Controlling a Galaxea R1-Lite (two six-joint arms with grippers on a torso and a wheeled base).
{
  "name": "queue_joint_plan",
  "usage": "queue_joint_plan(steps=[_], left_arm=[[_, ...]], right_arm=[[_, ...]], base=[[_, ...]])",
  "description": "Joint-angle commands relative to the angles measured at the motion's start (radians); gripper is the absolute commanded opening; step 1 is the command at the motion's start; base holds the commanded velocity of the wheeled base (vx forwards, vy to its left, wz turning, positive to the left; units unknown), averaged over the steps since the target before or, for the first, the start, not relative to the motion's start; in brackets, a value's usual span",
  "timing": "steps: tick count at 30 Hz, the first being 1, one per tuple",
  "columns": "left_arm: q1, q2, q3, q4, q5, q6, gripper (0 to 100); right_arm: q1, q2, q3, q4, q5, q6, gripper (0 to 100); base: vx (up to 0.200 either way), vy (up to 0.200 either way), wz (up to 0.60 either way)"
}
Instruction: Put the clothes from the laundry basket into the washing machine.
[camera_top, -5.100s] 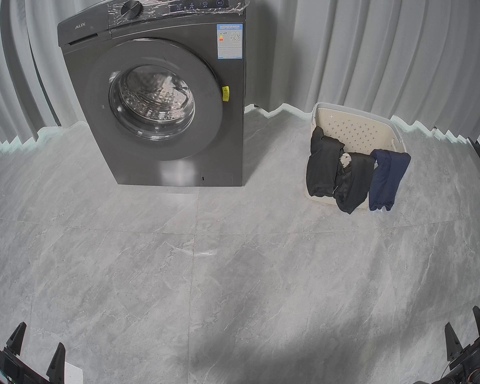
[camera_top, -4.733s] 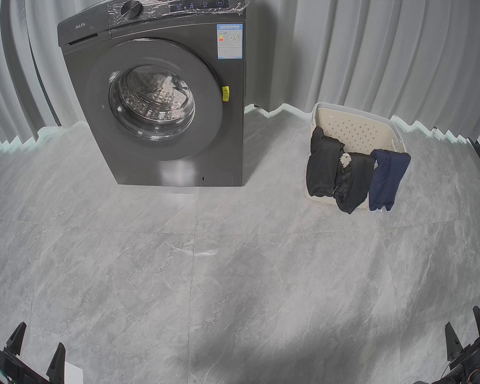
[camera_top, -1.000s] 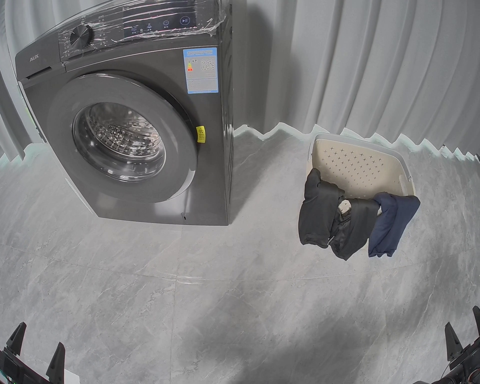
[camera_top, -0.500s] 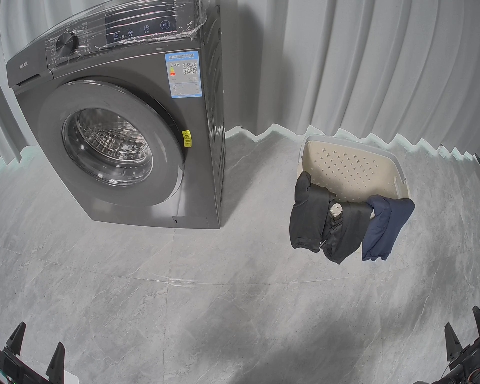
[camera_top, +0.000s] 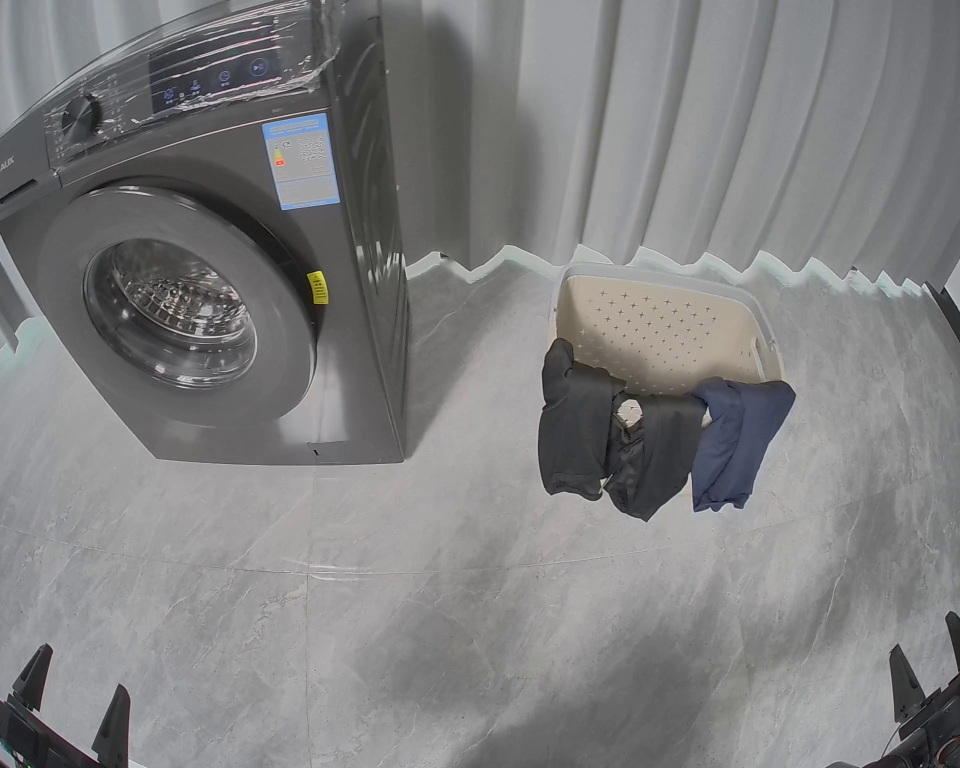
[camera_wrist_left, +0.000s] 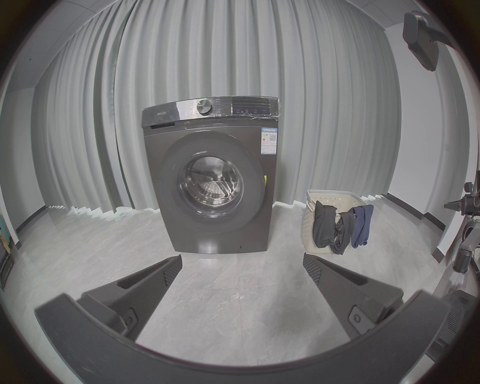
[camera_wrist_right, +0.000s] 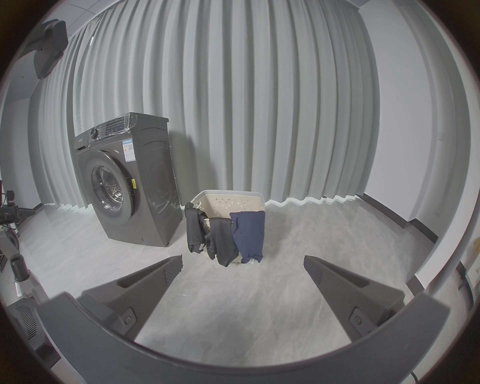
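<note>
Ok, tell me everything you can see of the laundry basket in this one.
The basket is a cream plastic tub, rectangular with rounded corners and a paler rim. Its walls are pierced with small cross-shaped holes. It stands upright on the grey floor, to the right of the washer and close in front of the curtain. Three clothes hang over its near rim and down the outside: the left dark garment, the middle dark garment and the navy garment.

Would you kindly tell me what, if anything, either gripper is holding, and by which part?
Nothing is held: the left gripper and right gripper are open and empty; the clothes hang over the laundry basket rim.
</note>
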Motion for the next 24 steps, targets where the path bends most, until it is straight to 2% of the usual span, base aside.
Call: queue_joint_plan(steps=[1,24], left_arm=[[0.0,-0.012,0.018,0.001,0.0,0.001,100],[0.0,-0.012,0.018,0.0,0.0,-0.001,100]], right_arm=[[0.0,-0.005,0.018,0.0,0.0,0.0,100],[0.0,-0.005,0.018,0.0,0.0,0.0,100]], base=[[0.0,0.0,0.0],[0.0,-0.183,0.0]])
